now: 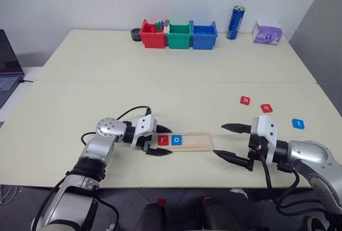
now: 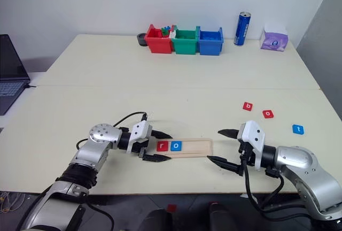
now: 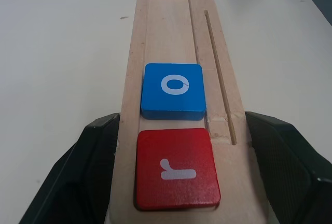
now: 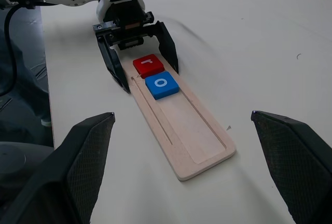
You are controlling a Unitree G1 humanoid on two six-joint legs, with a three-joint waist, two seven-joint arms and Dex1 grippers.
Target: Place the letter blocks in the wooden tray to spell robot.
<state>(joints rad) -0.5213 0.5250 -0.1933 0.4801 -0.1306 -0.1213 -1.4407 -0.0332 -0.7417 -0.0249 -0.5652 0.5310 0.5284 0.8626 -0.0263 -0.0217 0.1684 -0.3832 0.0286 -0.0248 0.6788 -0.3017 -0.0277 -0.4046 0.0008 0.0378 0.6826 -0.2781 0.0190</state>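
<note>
The wooden tray [image 1: 197, 141] lies near the table's front edge. At its left end sit a red r block [image 1: 163, 140] and, beside it, a blue o block [image 1: 177, 140]. My left gripper [image 1: 170, 140] is closed on the tray, one finger along each long side of the tray's left end, with the r block between them. My right gripper [image 1: 219, 140] stands open just past the tray's right end, holding nothing. On the table to the right lie a red b block [image 1: 245, 100], a red o block [image 1: 266, 108] and a blue t block [image 1: 298, 123].
Red [image 1: 152, 37], green [image 1: 179, 38] and blue [image 1: 204, 38] plastic bins line the far edge, with a black round object [image 1: 135, 34] on their left. A blue can [image 1: 235, 22] and a purple tissue pack [image 1: 267, 32] stand at the back right. A laptop [image 1: 8, 68] is at far left.
</note>
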